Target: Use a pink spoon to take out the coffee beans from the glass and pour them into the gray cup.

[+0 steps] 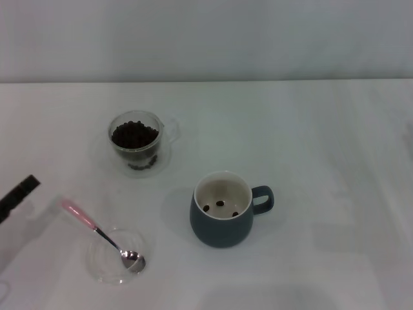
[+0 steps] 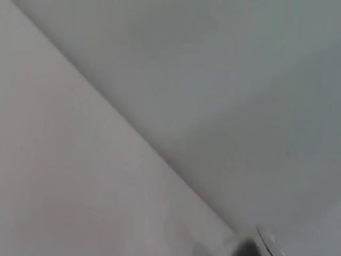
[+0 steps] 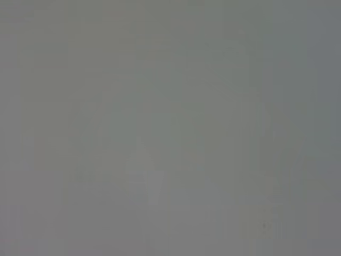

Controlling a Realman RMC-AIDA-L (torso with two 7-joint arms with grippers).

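The pink spoon (image 1: 102, 235) lies free on the white table (image 1: 322, 161), gripped by nothing: its metal bowl rests inside a shallow clear glass dish (image 1: 103, 268) at the near left, and its pink handle leans out over the dish's rim toward the left edge, probably so a gripper can take the handle without touching the table. The left gripper (image 1: 17, 194) shows only as a dark tip at the left edge of the head view, near the handle end but clearly apart from it; I cannot tell whether its fingers are spread or closed. The right gripper is out of sight in every view, and the right wrist view shows only a plain grey surface. The glass (image 1: 137, 143) stands farther back on the left side, its clear handle to the right, filled with coffee beans (image 1: 134, 135) nearly to the rim. The gray cup (image 1: 224, 210) stands nearer the robot and to the right of the glass, well apart from it, its loop handle pointing right; 3 beans lie on its cream bottom. With so many beans left in the glass, the transfer looks barely begun, and the spoon sits parked where the left arm could reach it for a scoop.
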